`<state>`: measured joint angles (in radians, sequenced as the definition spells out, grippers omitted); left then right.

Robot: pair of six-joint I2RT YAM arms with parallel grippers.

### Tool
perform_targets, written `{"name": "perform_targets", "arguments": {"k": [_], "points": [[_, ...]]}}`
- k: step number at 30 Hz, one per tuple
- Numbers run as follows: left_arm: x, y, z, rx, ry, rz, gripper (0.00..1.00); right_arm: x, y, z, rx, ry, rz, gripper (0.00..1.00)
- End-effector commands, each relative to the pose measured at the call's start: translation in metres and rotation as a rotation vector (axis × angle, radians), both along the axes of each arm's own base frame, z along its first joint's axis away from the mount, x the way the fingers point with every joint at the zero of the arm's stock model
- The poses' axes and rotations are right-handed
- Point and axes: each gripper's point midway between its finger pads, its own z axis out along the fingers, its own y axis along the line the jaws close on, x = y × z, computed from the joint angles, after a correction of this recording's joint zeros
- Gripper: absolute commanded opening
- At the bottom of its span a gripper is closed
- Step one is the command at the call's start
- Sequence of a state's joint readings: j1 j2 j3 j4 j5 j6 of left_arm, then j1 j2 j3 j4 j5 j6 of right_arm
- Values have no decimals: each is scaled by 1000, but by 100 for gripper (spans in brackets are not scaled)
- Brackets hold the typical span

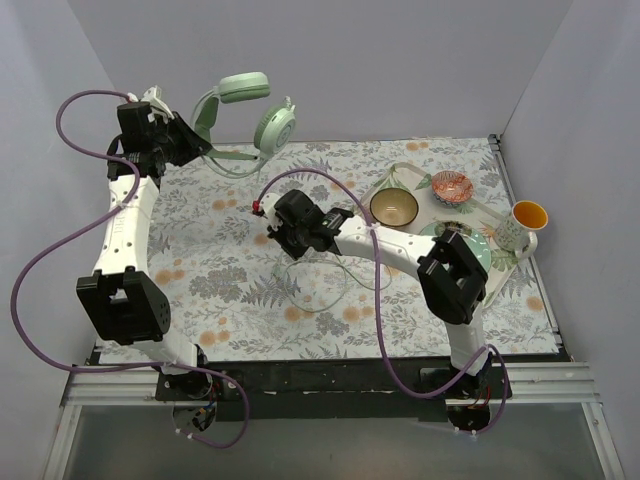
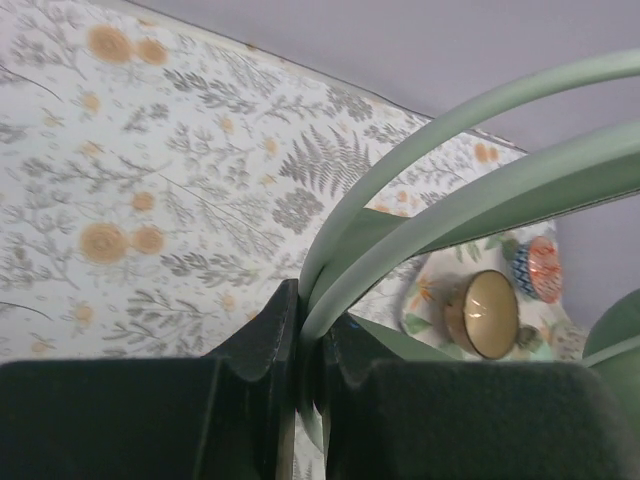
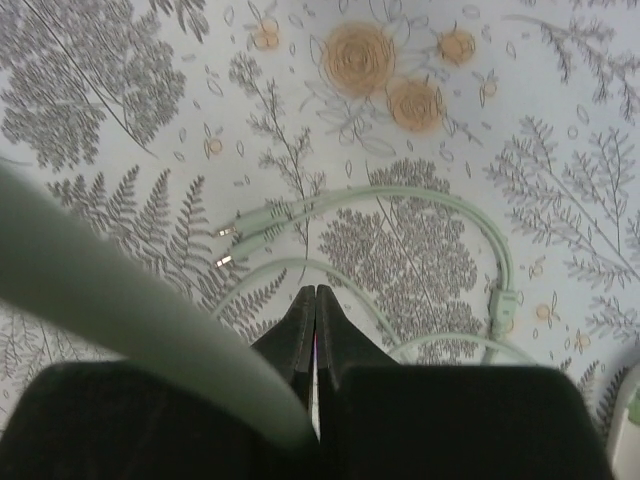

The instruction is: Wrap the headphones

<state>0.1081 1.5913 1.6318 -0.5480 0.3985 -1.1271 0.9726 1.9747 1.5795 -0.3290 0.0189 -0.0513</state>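
The mint-green headphones (image 1: 272, 128) hang in the air at the back left, held by their headband. My left gripper (image 1: 190, 140) is shut on the headband (image 2: 450, 210), which runs between the fingertips in the left wrist view, where that gripper (image 2: 310, 312) fills the bottom. The thin pale cable (image 1: 330, 290) lies looped on the floral cloth. My right gripper (image 1: 268, 238) sits mid-table, low over the cloth. In the right wrist view it (image 3: 316, 292) is shut, and a blurred stretch of cable (image 3: 120, 300) runs into the jaws near their base. Two plugs (image 3: 240, 235) lie just ahead.
At the right of the table are a tan bowl (image 1: 394, 207), a red patterned bowl (image 1: 451, 186), a pale green plate (image 1: 478, 262) and a mug with a yellow inside (image 1: 522, 225). The tan bowl also shows in the left wrist view (image 2: 483, 312). Grey walls enclose the table.
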Motion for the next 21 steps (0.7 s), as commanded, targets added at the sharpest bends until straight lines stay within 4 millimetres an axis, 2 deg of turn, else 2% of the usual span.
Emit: {"name": "perform_targets", "arguments": {"k": [1,2,3,4,5,6,7,8,9,10,11,13,14,16,17,21], "points": [[12,23,42,189,-198,96,0,-22,-15,19,-112,-24,35,1],[13,25,35,236,-197,119,0,-26,-23,18,-154,-11,44,1],[9,27,37,270,-213,134,0,-26,-24,26,-156,-17,46,1],[7,30,15,332,-187,126,0,-29,-28,34,-157,-21,46,1],[7,27,15,367,-213,125,0,-29,-32,38,-163,-30,39,1],[5,33,13,416,-215,159,0,-31,-39,41,-180,-31,41,1],[2,41,1,494,-202,161,0,-33,-41,52,-167,-41,41,1],[1,22,-1,526,-216,125,0,-32,-45,57,-171,-49,38,1],[0,22,-7,568,-208,127,0,-36,-52,59,-194,-40,39,1],[-2,18,-10,604,-209,120,0,-35,-51,72,-176,-54,36,1],[-5,4,-23,662,-205,71,0,-35,-55,76,-184,-61,27,1],[-10,-4,-30,721,-205,48,0,-34,-64,86,-201,-78,15,1],[-15,-15,-40,757,-202,-3,0,-28,-70,90,-221,-111,-13,1],[-20,-23,-48,796,-202,-46,0,-22,-78,101,-232,-161,-37,1],[-23,-33,-55,815,-198,-80,0,-16,-83,108,-239,-195,-61,1],[-37,-57,-79,868,-182,-225,0,0,-87,134,-222,-295,-82,1]]}}
